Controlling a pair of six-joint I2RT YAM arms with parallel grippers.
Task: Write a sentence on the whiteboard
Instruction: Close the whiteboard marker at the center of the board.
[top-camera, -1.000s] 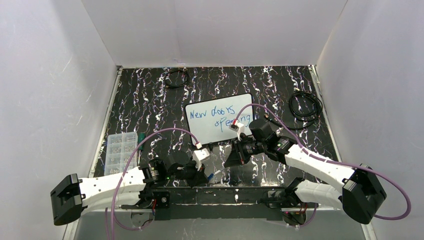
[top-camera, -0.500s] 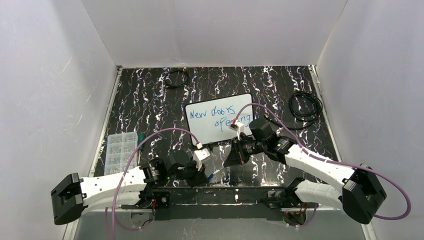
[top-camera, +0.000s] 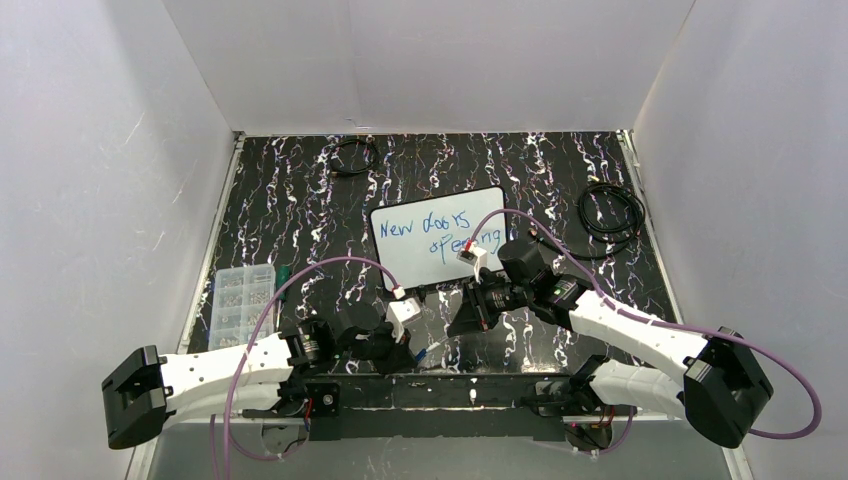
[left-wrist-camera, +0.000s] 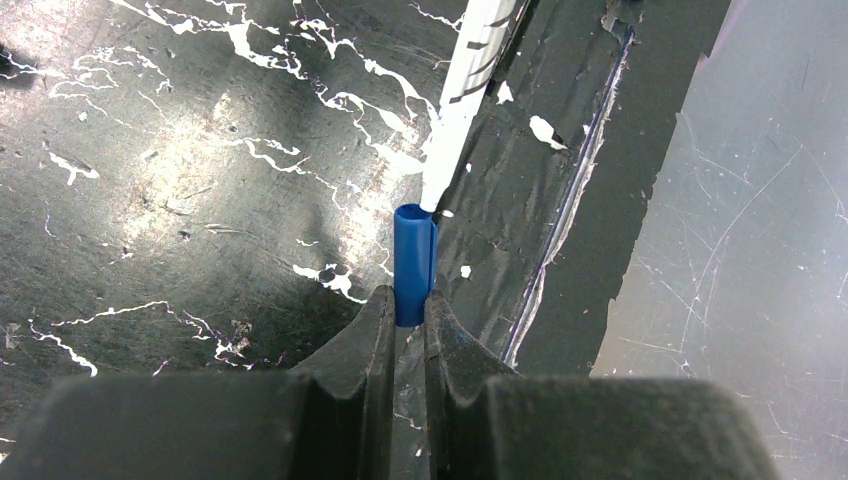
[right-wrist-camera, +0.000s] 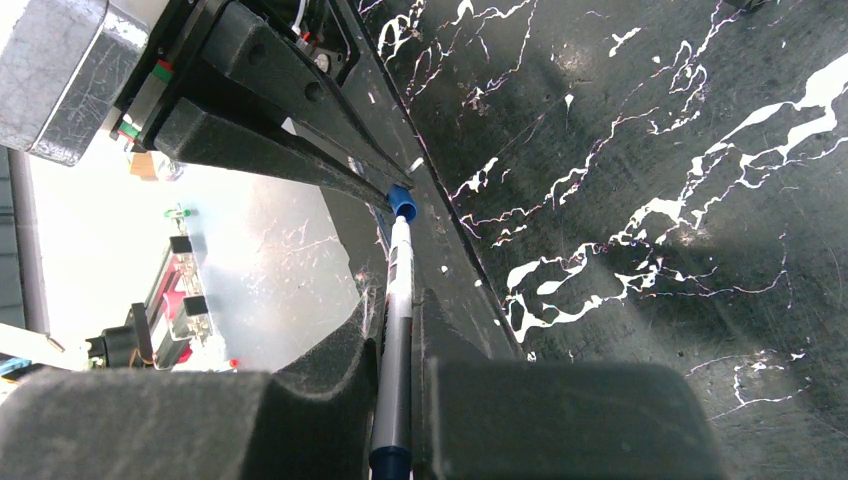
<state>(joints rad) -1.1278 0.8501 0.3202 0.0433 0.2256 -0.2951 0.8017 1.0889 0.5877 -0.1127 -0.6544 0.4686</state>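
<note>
The sentence (top-camera: 440, 232) is written out in blue on the whiteboard (top-camera: 420, 264), which lies flat at mid-tabletop, beyond both arms. The left tool (left-wrist-camera: 408, 305) is clamped on the blue cap (left-wrist-camera: 414, 262). The right tool (right-wrist-camera: 397, 312) is clamped on the marker (right-wrist-camera: 399, 265). The marker nose meets the cap mouth, so writing appears finished and only capping seems to remain.

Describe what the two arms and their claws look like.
Both the left arm and right arm have white links with black joints and bulky black end housings. A purple cable loops along each to a small white wrist box. The left claw and right claw each have two matte black, tapering fingers.
</note>
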